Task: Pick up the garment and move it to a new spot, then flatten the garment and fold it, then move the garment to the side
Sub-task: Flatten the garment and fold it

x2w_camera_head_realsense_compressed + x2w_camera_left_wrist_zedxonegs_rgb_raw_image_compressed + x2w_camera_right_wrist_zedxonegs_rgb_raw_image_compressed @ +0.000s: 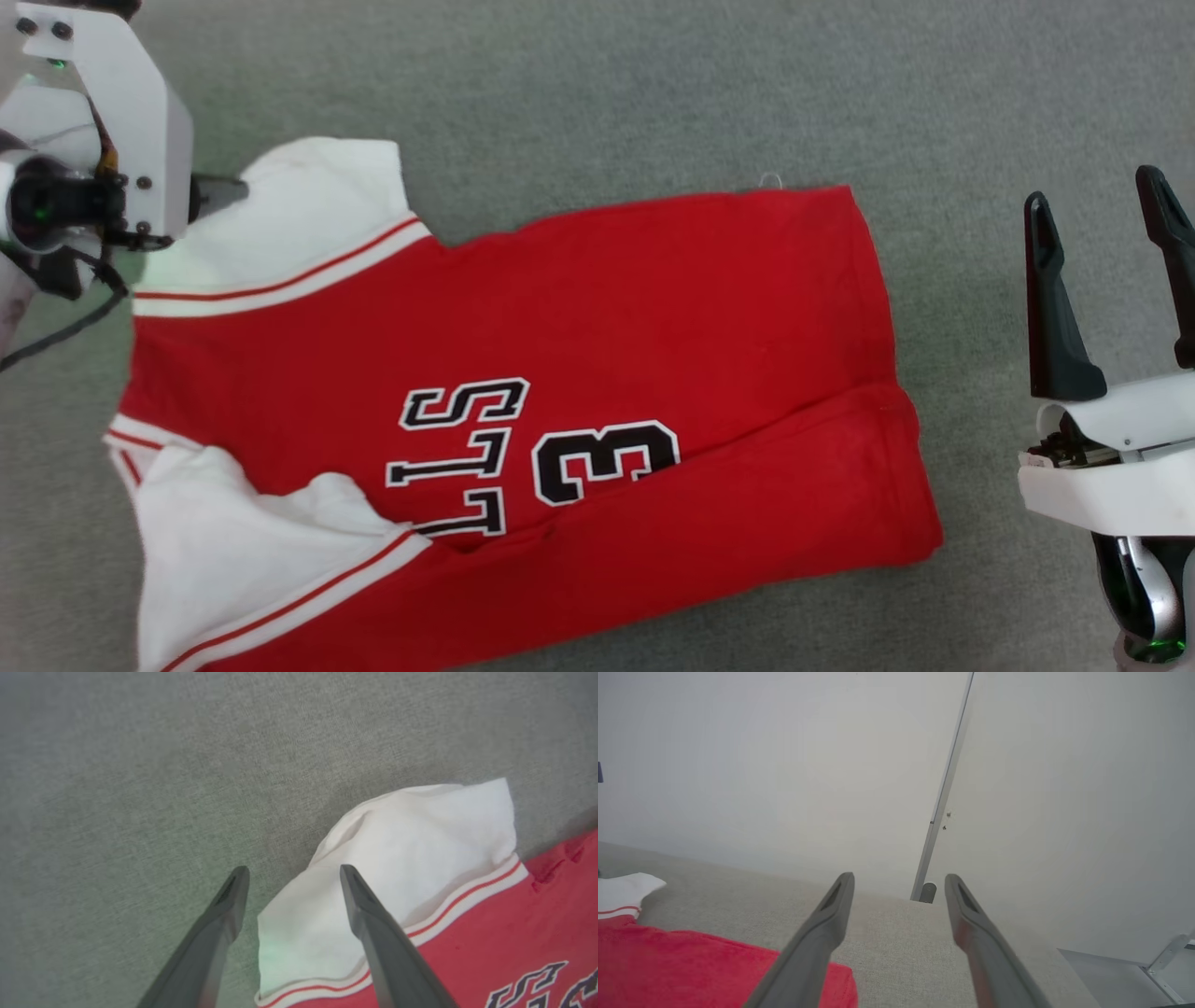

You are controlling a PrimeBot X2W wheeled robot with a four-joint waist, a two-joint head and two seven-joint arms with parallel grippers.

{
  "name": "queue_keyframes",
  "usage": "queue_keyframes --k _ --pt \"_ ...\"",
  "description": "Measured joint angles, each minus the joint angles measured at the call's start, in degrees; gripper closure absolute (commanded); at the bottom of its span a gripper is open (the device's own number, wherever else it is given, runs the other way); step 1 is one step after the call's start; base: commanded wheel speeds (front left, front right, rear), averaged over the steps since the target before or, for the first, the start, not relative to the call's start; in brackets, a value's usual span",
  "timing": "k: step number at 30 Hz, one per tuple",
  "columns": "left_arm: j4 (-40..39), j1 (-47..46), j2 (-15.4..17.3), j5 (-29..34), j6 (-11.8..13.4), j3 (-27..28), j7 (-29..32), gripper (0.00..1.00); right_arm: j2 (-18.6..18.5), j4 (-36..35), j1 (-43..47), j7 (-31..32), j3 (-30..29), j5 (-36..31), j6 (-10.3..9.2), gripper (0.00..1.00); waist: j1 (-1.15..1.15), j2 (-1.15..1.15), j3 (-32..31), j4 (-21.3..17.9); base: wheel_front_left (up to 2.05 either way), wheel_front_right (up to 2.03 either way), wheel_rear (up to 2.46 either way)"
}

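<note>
Grey woven surface point(653, 84) is seen across the head view. The garment point(607, 308) is laid flat on it, centre-left of frame, red body with white sleeves at upper left and lower left. Black print point(532, 457) is seen low in the middle, partly covered by a red flap folded along the lower edge. The left gripper point(222, 191) is found at upper left under its white wrist housing, with one dark finger over the upper white sleeve. The right gripper point(1094, 191) is seen at the right edge, well apart from the garment, jaws spread wide, nothing held.

Left wrist view: the left gripper point(293, 870) is shown fully spread and empty. One finger is seen over bare grey surface point(140, 788), the other over the white sleeve point(411, 849); contact cannot be told. Red-and-white stripe trim point(467, 896) is seen at right.

Right wrist view: the right gripper point(900, 877) is shown wide open, nothing between the fingers. The garment point(691, 970) is seen at lower left. A pale wall point(761, 765) and a metal strip point(945, 784) are seen behind.
</note>
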Motion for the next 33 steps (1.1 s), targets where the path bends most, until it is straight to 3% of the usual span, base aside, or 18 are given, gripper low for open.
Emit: queue_keyframes --k 5,10,15,16,18,19,26,33 --pt "1.7 -1.5 -1.2 -0.8 1.2 -1.0 5.1 0.0 0.4 -0.1 -0.1 0.2 -0.5 0.6 0.0 0.0 0.0 0.0 2.6 -1.2 0.0 0.0 0.0" --pt "2.0 -2.9 -1.0 0.4 0.7 -2.0 6.4 0.0 1.4 -0.5 -1.0 0.7 -0.3 1.7 0.0 0.0 0.0 0.0 4.3 -1.8 0.0 0.0 0.0" --pt "3.5 -3.7 -1.9 -0.9 2.6 -1.4 8.4 0.0 1.5 -0.5 -1.7 1.0 -0.4 1.9 0.0 0.0 0.0 0.0 5.5 -2.0 0.0 0.0 0.0" --pt "3.7 -3.8 -2.2 -1.4 3.1 -1.1 8.9 0.05 1.5 -0.6 -2.0 1.2 -0.5 1.9 0.0 0.0 0.0 0.0 5.6 -1.9 0.0 0.0 0.0" --pt "4.7 -3.8 -2.9 -3.0 4.8 0.0 9.6 0.71 1.6 -0.6 -2.1 1.5 -0.6 2.1 0.0 0.0 0.0 0.0 5.6 -1.8 0.0 0.0 0.0" --pt "4.9 -3.7 -3.1 -3.5 5.1 0.1 9.7 1.0 1.5 -0.7 -2.1 1.5 -0.7 2.1 0.0 0.0 0.0 0.0 5.5 -1.7 0.0 0.0 0.0" --pt "4.3 -3.0 -4.5 -5.3 7.6 0.9 11.3 1.0 1.6 -0.9 -2.3 2.5 -1.6 2.6 0.0 0.0 0.0 0.0 5.2 -0.8 0.0 0.0 0.0" --pt "2.3 -2.4 -4.5 -5.4 7.5 1.0 10.5 1.0 1.4 1.0 -3.4 7.3 -1.8 4.8 -0.01 0.0 0.0 0.0 4.4 0.0 0.0 0.0 0.0"
